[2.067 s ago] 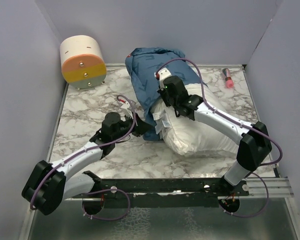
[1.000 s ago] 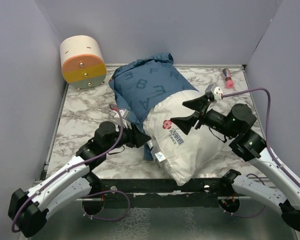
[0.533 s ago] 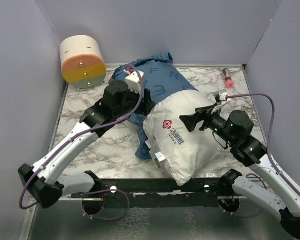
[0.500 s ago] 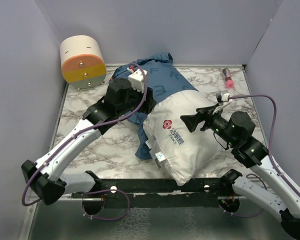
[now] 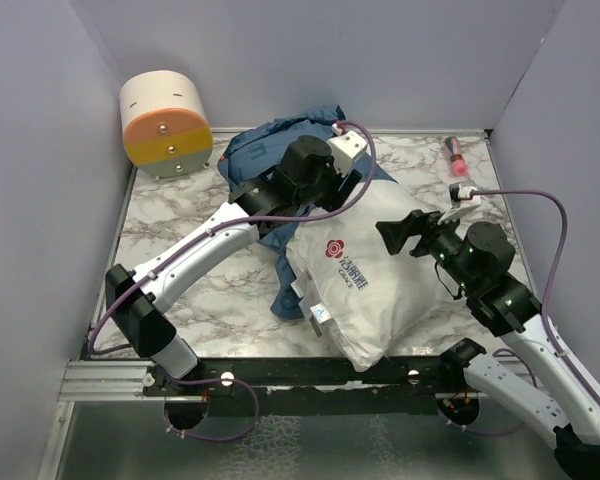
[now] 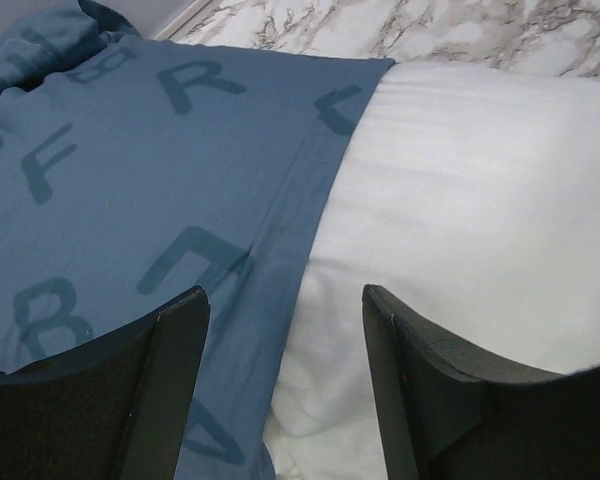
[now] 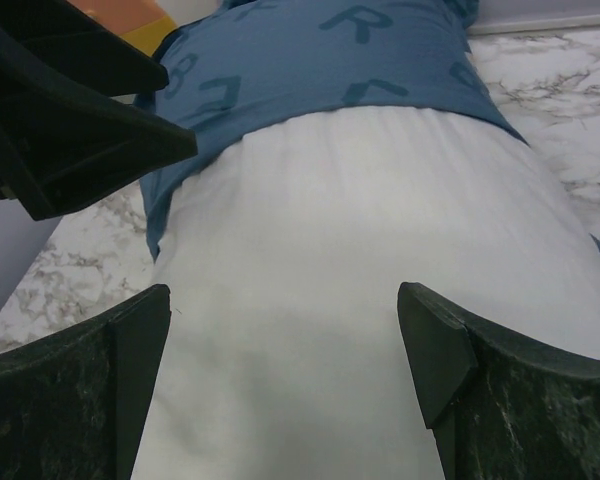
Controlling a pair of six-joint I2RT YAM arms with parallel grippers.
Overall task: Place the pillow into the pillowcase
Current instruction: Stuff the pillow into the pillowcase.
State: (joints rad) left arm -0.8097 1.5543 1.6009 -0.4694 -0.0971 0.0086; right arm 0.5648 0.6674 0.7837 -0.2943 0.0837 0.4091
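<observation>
We see the pillow (image 5: 365,290) on the bench (image 5: 180,230), only its far end inside the pillowcase (image 5: 250,150). Both sets empty: left fingers (image 6: 175,400) spread wide over the pillowcase hem, right fingers (image 7: 460,380) wide above bare pillow. Risks: the left pinches pillow fabric along with the hem, or a tug slides the unpinned pillow and bunches the pillowcase.

The pillow (image 5: 365,290) lies on the table (image 5: 170,250) right of centre. Its far end is inside the pillowcase (image 5: 258,150), which stretches far and left. A drum (image 5: 165,122) sits in the far left corner and a small tube (image 5: 456,155) far right. The left gripper (image 6: 283,300) hangs over the pillowcase's mouth, the right gripper (image 7: 285,295) over the pillow's right side.
</observation>
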